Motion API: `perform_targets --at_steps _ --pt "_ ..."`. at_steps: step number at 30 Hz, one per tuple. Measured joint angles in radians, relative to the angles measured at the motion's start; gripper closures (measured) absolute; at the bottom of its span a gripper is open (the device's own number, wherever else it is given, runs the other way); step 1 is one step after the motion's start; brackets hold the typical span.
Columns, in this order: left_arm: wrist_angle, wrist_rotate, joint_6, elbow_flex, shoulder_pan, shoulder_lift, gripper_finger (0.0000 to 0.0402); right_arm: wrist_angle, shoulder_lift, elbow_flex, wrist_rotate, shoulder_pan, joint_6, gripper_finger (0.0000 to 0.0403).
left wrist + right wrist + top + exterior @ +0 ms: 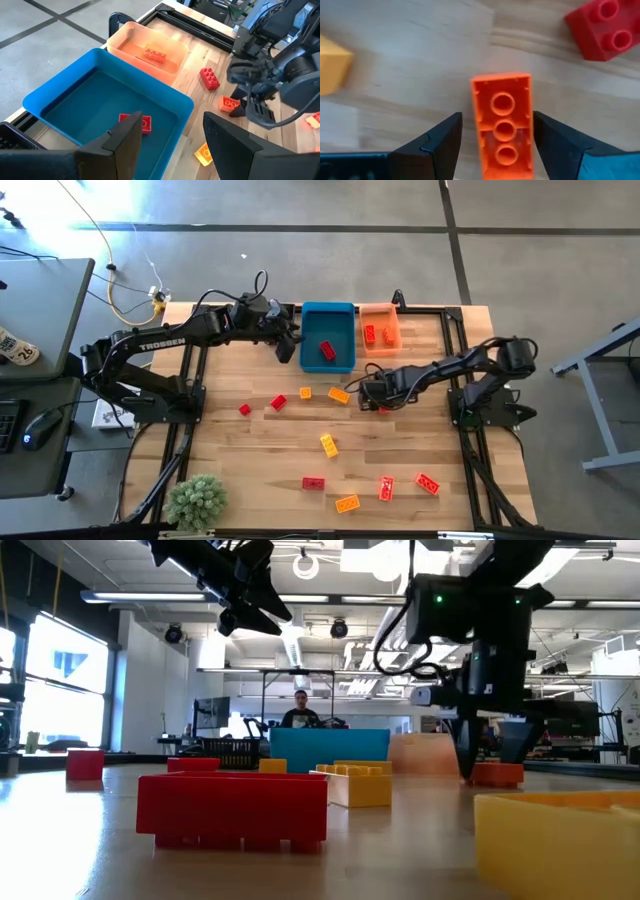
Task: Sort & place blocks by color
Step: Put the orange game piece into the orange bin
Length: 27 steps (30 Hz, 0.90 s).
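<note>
An orange block (503,125) lies hollow side up on the wooden table, between the two fingers of my right gripper (496,131). That gripper (366,392) is open and points straight down, and a gap shows on each side of the block. In the low view the same block (497,774) sits at the fingers' feet. My left gripper (172,131) hangs open and holds nothing high over the table, beside the left edge of the blue bin (328,312). In that bin lies one red block (136,122). The orange bin (380,310) beside it holds orange-red blocks (155,54).
A red block (600,30) and a yellow one (330,70) lie close by the right gripper. More loose blocks are scattered over the middle and near part of the table (250,450). A small green plant (195,500) stands at the near left corner.
</note>
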<state>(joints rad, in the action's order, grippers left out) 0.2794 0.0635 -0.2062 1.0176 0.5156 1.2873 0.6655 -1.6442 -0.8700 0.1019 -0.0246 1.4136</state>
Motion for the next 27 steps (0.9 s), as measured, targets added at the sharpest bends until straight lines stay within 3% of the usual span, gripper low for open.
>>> perform_targets --at_steps 5,11,18,27 --pt "0.0 0.0 0.0 0.0 0.0 0.0 0.0202 0.01 -0.029 -0.004 -0.023 0.012 -0.006 0.0192" --pt "0.0 0.0 -0.001 0.0 0.0 0.0 0.0202 0.015 -0.028 -0.004 -0.035 0.013 -0.092 0.029" --pt "0.0 -0.004 -0.027 0.0 0.0 0.0 0.0202 0.012 0.007 0.003 -0.072 0.039 -0.204 0.0292" --pt "0.009 -0.057 -0.06 0.0 0.0 0.0 0.0202 0.012 0.153 0.002 -0.021 0.119 -0.305 0.0292"
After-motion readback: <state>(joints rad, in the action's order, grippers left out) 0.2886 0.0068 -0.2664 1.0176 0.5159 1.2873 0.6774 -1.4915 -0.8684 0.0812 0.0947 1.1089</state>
